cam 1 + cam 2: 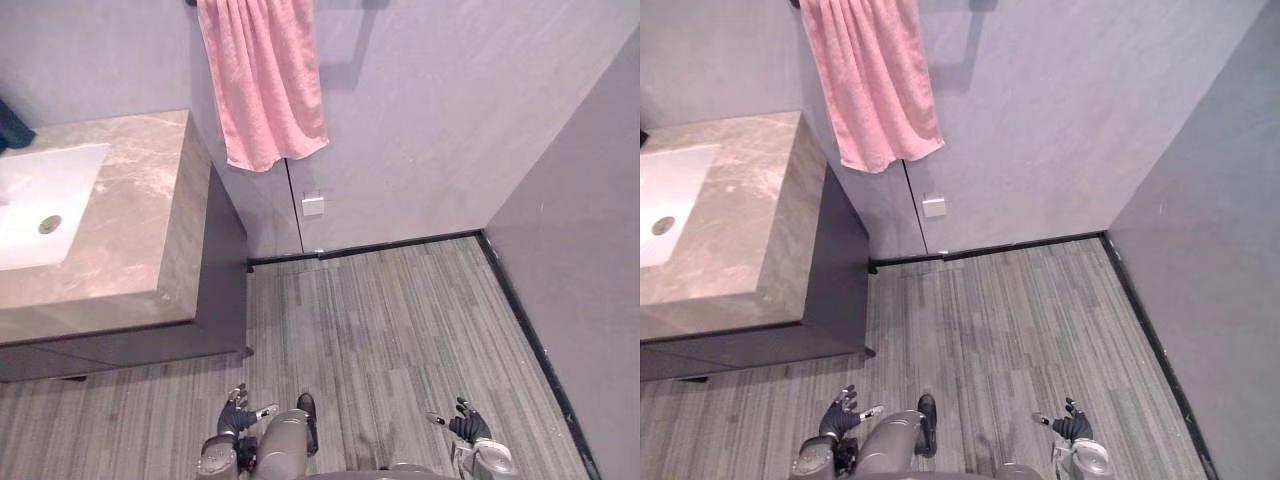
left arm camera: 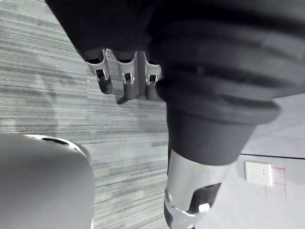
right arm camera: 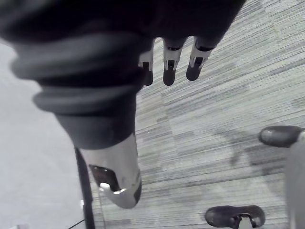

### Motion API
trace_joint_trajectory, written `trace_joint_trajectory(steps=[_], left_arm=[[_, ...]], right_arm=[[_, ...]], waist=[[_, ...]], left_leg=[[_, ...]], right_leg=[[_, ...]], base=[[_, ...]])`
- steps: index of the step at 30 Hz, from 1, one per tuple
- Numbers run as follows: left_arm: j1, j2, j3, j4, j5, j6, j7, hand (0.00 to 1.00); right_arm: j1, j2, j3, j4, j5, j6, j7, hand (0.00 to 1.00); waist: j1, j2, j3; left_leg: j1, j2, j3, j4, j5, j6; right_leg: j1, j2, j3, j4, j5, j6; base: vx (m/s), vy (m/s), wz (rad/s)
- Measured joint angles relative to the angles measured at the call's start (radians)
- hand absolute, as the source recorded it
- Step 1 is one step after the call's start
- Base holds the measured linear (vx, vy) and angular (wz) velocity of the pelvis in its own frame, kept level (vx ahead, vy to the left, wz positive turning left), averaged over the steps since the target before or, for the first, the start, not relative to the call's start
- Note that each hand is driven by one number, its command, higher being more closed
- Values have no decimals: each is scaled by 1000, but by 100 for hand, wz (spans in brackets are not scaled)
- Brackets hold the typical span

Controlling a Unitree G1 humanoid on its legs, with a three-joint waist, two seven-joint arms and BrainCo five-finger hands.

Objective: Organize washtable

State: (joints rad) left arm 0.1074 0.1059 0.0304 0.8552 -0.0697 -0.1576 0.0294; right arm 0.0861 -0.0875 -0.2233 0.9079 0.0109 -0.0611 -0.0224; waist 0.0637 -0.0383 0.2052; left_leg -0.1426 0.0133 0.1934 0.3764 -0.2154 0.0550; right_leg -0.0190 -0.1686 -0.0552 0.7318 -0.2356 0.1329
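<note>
Left hand: hung low over the grey plank floor, fingers relaxed and loose, holding nothing
Right hand: low over the same floor, well apart from the other, fingers straight, empty
Washtable: beige marble-patterned worktop with a white rectangular sink stood ahead on the left
Wall: pink cloth towel hung beside the worktop, small white wall socket below it

The washtable stands on the left against the back wall, a big block with a dark front. Its stone top has flat room beside the white sink. A pink towel hangs on the wall just past the table's far corner. The grey floor lies open up to the side wall on the right. The left hand and right hand hang low over it, fingers loose, well apart from the table.
</note>
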Motion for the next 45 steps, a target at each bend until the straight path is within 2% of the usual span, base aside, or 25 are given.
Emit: trace_joint_trajectory(steps=[1,4,6,7,8,9,10,11,12,13,14,15,16,17,19,20,23,24,26,27,30,35,40,42,45], left_arm=[[1,3,-1,0,1,1,1,0],[1,17,0,0,1,0,11,0],[0,21,18,0,-1,0,17,0],[-1,22,21,0,-1,0,17,0],[-3,23,21,1,-1,0,17,0],[-1,22,21,3,-1,0,17,0],[2,22,21,4,-1,0,17,0],[10,23,22,13,0,0,17,0],[9,4,26,38,1,2,17,0],[11,-8,35,38,1,1,16,0],[25,-34,57,36,2,0,16,0],[17,-50,65,36,2,1,16,0],[13,-57,70,34,1,1,15,0],[13,-67,79,26,1,2,15,0],[17,-69,82,16,1,2,15,0],[14,-75,82,6,1,2,16,0],[8,-88,85,-25,-2,0,19,0],[9,-90,86,-23,-2,0,20,0],[5,-99,86,-16,-3,0,21,0],[8,-94,86,-16,-6,-1,23,0],[13,-83,86,2,-7,1,23,0],[30,-73,80,31,-6,1,22,0],[31,-57,63,33,-6,0,37,0],[41,-54,51,-5,-6,0,43,0],[90,-53,51,-207,-12,-5,62,0]], right_arm=[[3,5,14,7,-11,0,2,0],[-2,5,44,11,-21,2,4,0],[-25,4,44,11,-21,-2,4,0],[-26,3,44,11,-21,-3,3,0],[-23,2,42,11,-21,-3,2,0],[-22,2,42,12,-21,-3,2,0],[-18,2,41,13,-20,-3,2,0],[-4,2,40,20,-20,-2,2,0],[9,-5,35,36,-20,2,2,0],[11,-5,31,39,-20,3,3,0],[12,-8,27,38,-19,3,1,0],[6,-8,28,24,-16,2,1,0],[9,-5,29,14,-11,1,0,0],[10,4,36,7,-5,0,-1,0],[9,21,37,-5,11,-2,-1,0],[8,29,37,-20,22,-3,-1,0],[-13,29,33,-37,38,-9,-4,0],[-14,27,32,-37,38,-9,-6,0],[1,18,23,-30,38,-5,-15,0],[14,33,23,-31,37,-2,-19,0],[38,49,24,-29,36,-2,-19,0],[51,47,24,-12,32,-3,-19,0],[48,40,26,21,26,-4,-20,0],[49,34,27,22,25,-4,-21,0],[50,23,37,29,25,-6,-21,0]], waist=[[-1,1,2],[-3,6,6],[-25,10,8],[-29,11,8],[-35,9,9],[-42,7,7],[-49,5,7],[-50,-4,2],[-50,4,-9],[-48,20,-19],[-48,38,-26],[-53,52,-18],[-53,59,-15],[-47,65,-9],[-23,56,-5],[-20,49,-4],[-17,44,-4],[-18,59,-11],[-18,82,-17],[-16,63,-26],[-17,36,-35],[-20,37,-53],[-20,36,-58],[-22,35,-59],[-21,30,-63]], left_leg=[[66,-3,2,-8,-23,12],[192,-9,-5,-83,-31,15],[265,9,-31,-145,-31,15],[277,15,-40,-157,-31,15],[302,25,-60,-175,-31,15],[327,29,-77,-189,-37,4],[337,30,-91,-190,-44,-9],[360,24,-117,-190,-63,-41],[380,40,-153,-187,-77,-63],[380,54,-164,-172,-75,-68],[340,75,-171,-88,-74,-71],[257,101,-171,92,-67,-92],[211,119,-167,202,-47,-123],[126,168,-156,399,-27,-169],[81,216,-103,500,-34,-160],[62,225,-78,484,-39,-151],[15,207,-56,244,-44,-142],[25,192,-66,99,-19,-150],[41,176,-90,-30,77,-151],[62,157,-84,-54,79,-148],[115,115,-62,-116,88,-135],[178,77,-53,-227,131,-121],[215,65,-60,-312,177,-124],[228,60,-74,-337,192,-124],[232,55,-91,-368,211,-121]], right_leg=[[-39,-9,-2,133,-2,0],[-119,-5,-42,206,-31,-19],[-204,38,-96,84,-50,-52],[-220,53,-101,31,-48,-55],[-238,78,-104,-107,-40,-60],[-249,100,-90,-248,9,-79],[-248,108,-76,-315,46,-84],[-246,116,-46,-411,167,-97],[-232,119,-49,-380,220,-118],[-228,126,-62,-379,205,-127],[-213,136,-84,-387,179,-139],[-174,148,-109,-414,165,-149],[-145,159,-120,-434,161,-156],[-81,183,-134,-473,153,-171],[0,196,-141,-504,141,-189],[34,195,-138,-529,140,-190],[65,178,-116,-561,140,-189],[66,172,-102,-558,130,-171],[71,176,-88,-547,112,-140],[74,158,-76,-546,104,-126],[95,113,-64,-546,90,-103],[104,95,-53,-570,93,-93],[111,98,-60,-581,95,-91],[121,98,-72,-587,95,-91],[120,97,-82,-594,101,-91]], base=[[462,166,4],[424,79,9],[463,-4,29],[398,-46,48],[318,-76,59],[493,-139,64],[529,-192,69],[549,-239,72],[455,-209,64],[438,-224,50],[403,-228,44],[394,-246,49],[365,-233,46],[294,-161,22],[346,-157,0],[301,-139,-14],[238,-6,-22],[129,90,-24],[158,149,-18],[146,142,-9],[115,134,-3],[18,28,-4],[-2,-21,5],[-11,-30,18],[-23,-11,13]])
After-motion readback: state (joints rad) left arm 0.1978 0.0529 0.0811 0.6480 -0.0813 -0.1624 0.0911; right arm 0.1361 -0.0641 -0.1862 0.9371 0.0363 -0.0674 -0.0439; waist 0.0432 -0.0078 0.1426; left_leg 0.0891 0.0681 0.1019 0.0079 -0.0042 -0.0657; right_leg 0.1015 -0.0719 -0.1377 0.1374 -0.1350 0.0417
